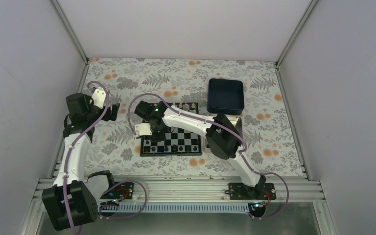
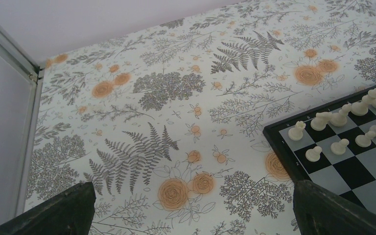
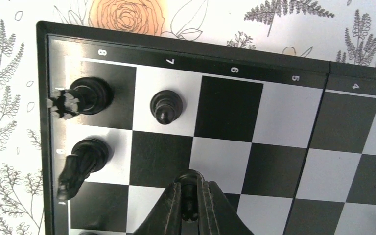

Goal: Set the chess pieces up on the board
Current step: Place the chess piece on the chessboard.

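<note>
**Right gripper holds a black pawn over the board's corner**

The right gripper is pinched almost closed on the held pawn. It hangs over the pawn row, near the black pieces already standing. Whether the pawn's base touches a square I cannot tell. The left gripper is spread wide and empty, hovering over the flowered table off the board's far-left corner.

The board lies mid-table, with one dark blue tray just beyond its far-right corner.

Going by the layout, the job looks partly done. White seems further along. The left wrist view shows the white pieces in two rows at their corner, nine by my count, with the farthest clipped by the frame edge.

Black has more to go. The right wrist view shows three black pieces on their squares:
- one rook in the corner
- one knight on the square beside it
- one standing pawn in front of the rook

A fourth piece is in the jaws. The pawn-row square next to the standing pawn is bare, so most black pawns probably remain to be placed. The top view shows more dark figures along the board's near edge, too small to count.
</note>
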Available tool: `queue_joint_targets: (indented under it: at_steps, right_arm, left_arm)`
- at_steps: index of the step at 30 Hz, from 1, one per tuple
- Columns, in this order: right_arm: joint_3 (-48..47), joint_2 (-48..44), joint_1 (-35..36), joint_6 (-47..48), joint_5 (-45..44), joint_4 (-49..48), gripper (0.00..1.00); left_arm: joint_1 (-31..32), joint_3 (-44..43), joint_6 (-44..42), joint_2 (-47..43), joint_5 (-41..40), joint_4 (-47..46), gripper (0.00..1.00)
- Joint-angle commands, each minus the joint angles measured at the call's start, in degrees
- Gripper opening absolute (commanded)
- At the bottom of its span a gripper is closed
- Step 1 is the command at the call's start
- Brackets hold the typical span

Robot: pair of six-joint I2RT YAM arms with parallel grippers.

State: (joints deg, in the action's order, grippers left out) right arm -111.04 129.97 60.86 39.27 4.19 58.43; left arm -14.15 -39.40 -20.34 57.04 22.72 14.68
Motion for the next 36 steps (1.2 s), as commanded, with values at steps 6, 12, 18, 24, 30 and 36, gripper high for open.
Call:
queue_joint_targets:
  at_steps: [6,12,18,24,30,36]
  right_arm:
    - [-1.3,1.6,2.1,0.8,2.6,2.4,0.08]
    - [-1.2,1.8,2.4,1.0,2.7,2.6,0.08]
    - [-0.6,2.4,2.4,0.9,1.8,2.2,0.08]
    - [-0.5,2.8,2.4,0.8,1.5,1.7,0.08]
    - [-0.3,2.8,2.4,0.8,1.2,1.1,0.08]
    - [-0.3,2.7,2.4,0.6,1.0,1.0,0.14]
  left_arm:
    - [-0.4,0.5,0.2,-1.0,0.8,-1.3,1.0]
    - [-0.4,0.5,0.2,-0.9,0.8,-1.3,1.0]
    - [-0.5,0.6,0.2,-1.0,0.9,-1.2,1.0]
    - [-0.5,0.6,0.2,-0.9,0.9,-1.3,1.0]
    - [-0.6,0.6,0.1,-0.9,0.9,-1.4,1.0]
    - [-0.7,0.5,0.1,-1.0,1.0,-1.2,1.0]
